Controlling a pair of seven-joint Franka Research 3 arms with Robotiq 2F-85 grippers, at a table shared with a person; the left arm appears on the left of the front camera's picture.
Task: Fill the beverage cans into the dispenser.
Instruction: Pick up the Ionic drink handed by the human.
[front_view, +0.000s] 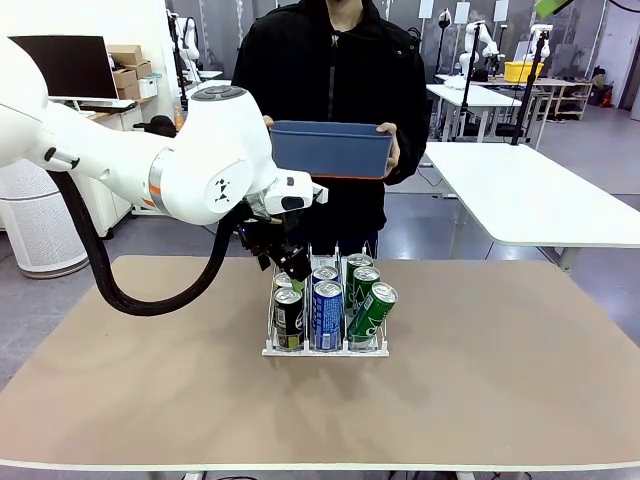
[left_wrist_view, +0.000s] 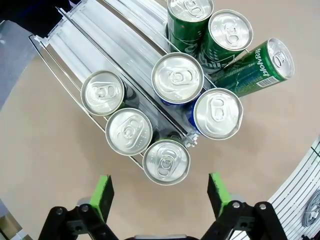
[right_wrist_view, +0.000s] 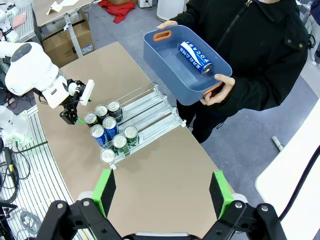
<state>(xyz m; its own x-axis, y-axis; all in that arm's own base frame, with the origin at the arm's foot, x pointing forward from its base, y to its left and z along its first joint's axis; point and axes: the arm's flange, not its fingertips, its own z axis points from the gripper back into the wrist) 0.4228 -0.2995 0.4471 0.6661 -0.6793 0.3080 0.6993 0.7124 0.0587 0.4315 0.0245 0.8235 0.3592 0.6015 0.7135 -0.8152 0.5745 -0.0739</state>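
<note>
Aluminium cans (left_wrist_view: 177, 78) in wire dispenser (left_wrist_view: 100, 35), 1 seemingly leaning, left pincer (left_wrist_view: 160, 187) and right pincer (right_wrist_view: 161, 187) wide, empty

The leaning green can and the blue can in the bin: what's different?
Colour: the leaning green can is green, the blue can blue and white. Pose: the green can tilts at the dispenser's front; the blue can lies flat in the blue bin the person holds. Both are slim cans.

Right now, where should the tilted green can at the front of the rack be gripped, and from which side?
Grip the tilted can across its upper body, below the silver top, from above on its right. It leans out that way over bare table; upright cans crowd its left and rear, so probably only that side leaves the fingers room.
</note>
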